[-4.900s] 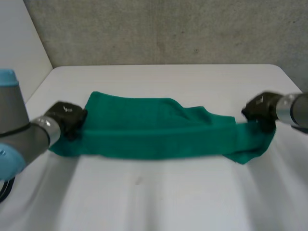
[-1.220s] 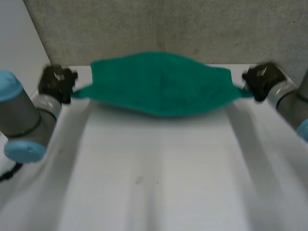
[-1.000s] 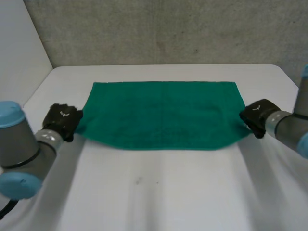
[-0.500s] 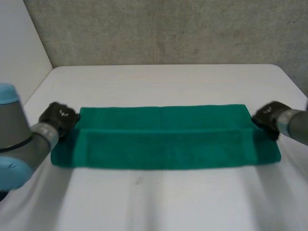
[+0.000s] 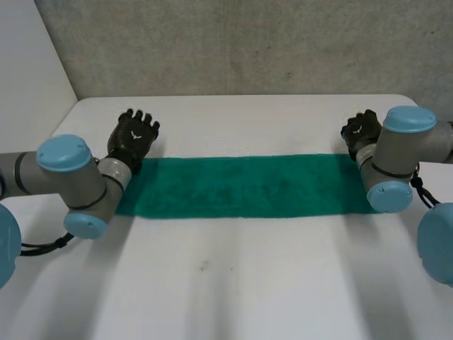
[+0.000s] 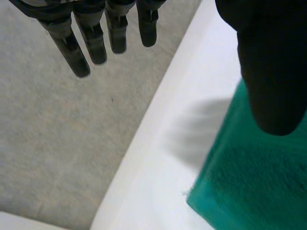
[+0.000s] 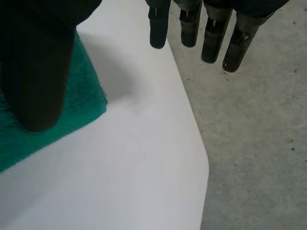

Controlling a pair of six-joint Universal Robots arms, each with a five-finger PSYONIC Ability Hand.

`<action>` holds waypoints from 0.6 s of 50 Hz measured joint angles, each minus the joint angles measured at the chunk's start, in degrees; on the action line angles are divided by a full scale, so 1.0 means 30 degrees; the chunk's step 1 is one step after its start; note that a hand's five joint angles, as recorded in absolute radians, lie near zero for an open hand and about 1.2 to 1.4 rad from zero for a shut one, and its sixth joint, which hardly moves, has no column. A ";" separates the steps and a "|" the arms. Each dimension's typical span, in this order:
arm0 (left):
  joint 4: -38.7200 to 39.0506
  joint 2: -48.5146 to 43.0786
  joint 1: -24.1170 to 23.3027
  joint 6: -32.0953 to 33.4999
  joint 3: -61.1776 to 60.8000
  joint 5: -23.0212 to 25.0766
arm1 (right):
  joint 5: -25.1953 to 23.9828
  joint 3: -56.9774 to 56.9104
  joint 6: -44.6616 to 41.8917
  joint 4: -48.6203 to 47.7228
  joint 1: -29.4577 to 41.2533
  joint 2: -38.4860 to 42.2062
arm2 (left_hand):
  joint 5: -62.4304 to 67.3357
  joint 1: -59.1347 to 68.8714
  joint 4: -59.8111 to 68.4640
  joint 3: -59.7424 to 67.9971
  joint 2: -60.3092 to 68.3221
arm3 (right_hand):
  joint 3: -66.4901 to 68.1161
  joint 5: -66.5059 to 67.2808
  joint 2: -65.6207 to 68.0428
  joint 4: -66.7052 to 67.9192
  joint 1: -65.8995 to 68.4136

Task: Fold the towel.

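Green towel [image 5: 248, 185] lay flat as a long folded strip across the middle of the white table [image 5: 233, 283]. Left hand [image 5: 133, 138] and right hand [image 5: 359, 129] were near its two far corners, fingers straight, grasping nothing.

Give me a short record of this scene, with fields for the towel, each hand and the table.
Towel: green towel, lying flat, folded into a long narrow strip across the table
Left hand: left hand open, fingers straight, holding nothing, at the far corner of the towel's end on the robot's left
Right hand: right hand open, fingers straight, holding nothing, at the far corner of the towel's other end
Table: white table
Fold state: a lengthwise fold is in place
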 measured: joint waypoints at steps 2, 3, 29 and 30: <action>0.0688 0.0411 -0.0072 -0.0020 -0.0495 -0.0092 | 0.0080 0.0228 0.0573 0.0082 0.0024 -0.0293 | -0.0137 0.0000 -0.0220 -0.0241 -0.0285 | -0.0276 -0.0119 -0.0194 -0.0128 -0.0063; 0.0859 0.0592 -0.0084 -0.0035 -0.0648 -0.0162 | 0.0074 0.0370 0.0845 0.0101 0.0014 -0.0514 | -0.0137 0.0000 -0.0220 -0.0241 -0.0298 | -0.0276 -0.0119 -0.0194 -0.0128 -0.0061; -0.0386 0.9442 0.0004 -0.6511 -0.8753 -0.2525 | -0.5200 1.0385 0.7349 0.5131 -0.3445 -0.9058 | -0.0137 0.0000 -0.0220 -0.0241 -0.0308 | 0.1776 0.1280 0.1813 0.1474 0.1253; -0.0472 0.9456 -0.0001 -0.6669 -0.8841 -0.2516 | -0.5302 1.0502 0.7424 0.5195 -0.3560 -0.9043 | -0.0137 0.0000 -0.0220 -0.0241 -0.0308 | 0.1776 0.1280 0.1813 0.1474 0.1253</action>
